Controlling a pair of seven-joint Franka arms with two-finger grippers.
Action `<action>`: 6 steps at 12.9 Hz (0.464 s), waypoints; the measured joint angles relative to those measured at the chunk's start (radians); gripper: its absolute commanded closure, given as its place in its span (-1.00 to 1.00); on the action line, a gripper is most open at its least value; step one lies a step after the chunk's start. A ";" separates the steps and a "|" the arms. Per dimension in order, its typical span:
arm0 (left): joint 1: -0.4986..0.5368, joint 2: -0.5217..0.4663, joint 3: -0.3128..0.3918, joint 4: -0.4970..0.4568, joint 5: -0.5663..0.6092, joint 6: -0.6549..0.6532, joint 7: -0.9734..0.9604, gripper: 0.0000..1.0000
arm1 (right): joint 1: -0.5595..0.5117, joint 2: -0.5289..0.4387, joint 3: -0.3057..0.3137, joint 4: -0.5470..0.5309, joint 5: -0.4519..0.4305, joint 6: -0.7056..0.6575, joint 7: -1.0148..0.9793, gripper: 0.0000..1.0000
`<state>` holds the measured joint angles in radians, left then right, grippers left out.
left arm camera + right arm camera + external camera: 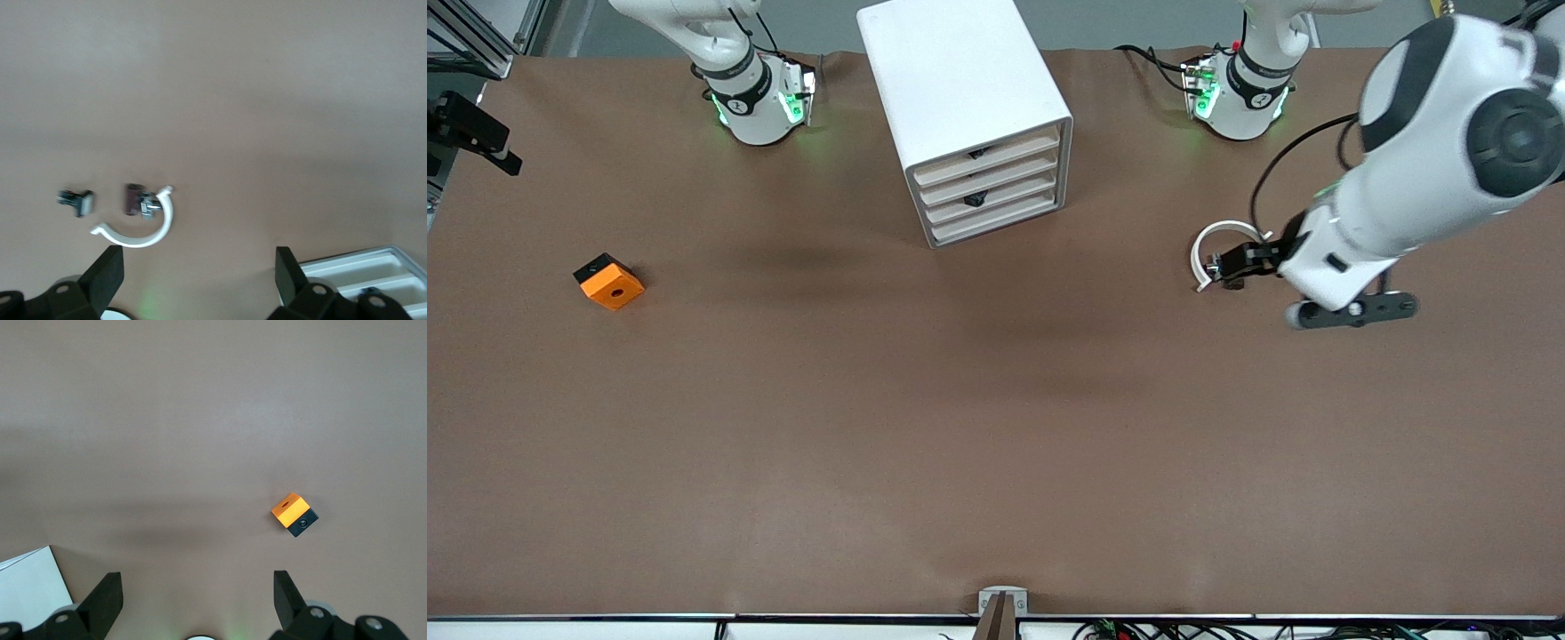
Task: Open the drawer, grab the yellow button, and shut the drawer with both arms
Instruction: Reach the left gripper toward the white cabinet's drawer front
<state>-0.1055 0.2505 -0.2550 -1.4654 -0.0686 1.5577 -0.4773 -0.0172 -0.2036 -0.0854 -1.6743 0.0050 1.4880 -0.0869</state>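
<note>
We're at the start: cabinet [978, 116] w/ all drawers shut, button not visible, presumably inside. Left gripper [199, 277] hangs wide open over the white curved ring [1218, 249]; right gripper [197, 597], also wide open, hangs near the orange block [609, 282]. Next we need fingers on a tiny black knob [975, 199] to pull the drawer.

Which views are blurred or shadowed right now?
Left wrist view: soft, the white ring and small parts smeared. Front view: sharp, with broad soft shadows on the table near the cabinet. Right wrist view: orange block clear.
</note>
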 measured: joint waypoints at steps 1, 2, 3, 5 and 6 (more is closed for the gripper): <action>-0.023 0.018 -0.001 0.000 -0.017 0.015 -0.043 -1.00 | 0.000 0.000 0.001 0.000 0.000 0.001 0.000 -1.00; -0.043 0.037 -0.001 0.001 -0.036 0.031 -0.093 -1.00 | 0.000 -0.001 0.002 0.001 0.000 0.000 0.001 -1.00; -0.057 0.055 -0.001 0.001 -0.056 0.043 -0.146 -1.00 | 0.000 -0.008 0.002 0.002 0.000 -0.001 0.001 -1.00; -0.082 0.086 -0.001 0.002 -0.089 0.051 -0.259 -1.00 | 0.000 -0.030 0.003 0.002 0.000 -0.021 0.001 -1.00; -0.100 0.100 -0.001 0.003 -0.103 0.051 -0.319 -1.00 | 0.000 -0.038 0.003 0.002 0.000 -0.024 0.001 -1.00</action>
<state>-0.2057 0.3509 -0.2562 -1.4627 -0.1718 1.6088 -0.7961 -0.0167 -0.2413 -0.0827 -1.6723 0.0053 1.4636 -0.0863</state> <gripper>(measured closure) 0.000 0.000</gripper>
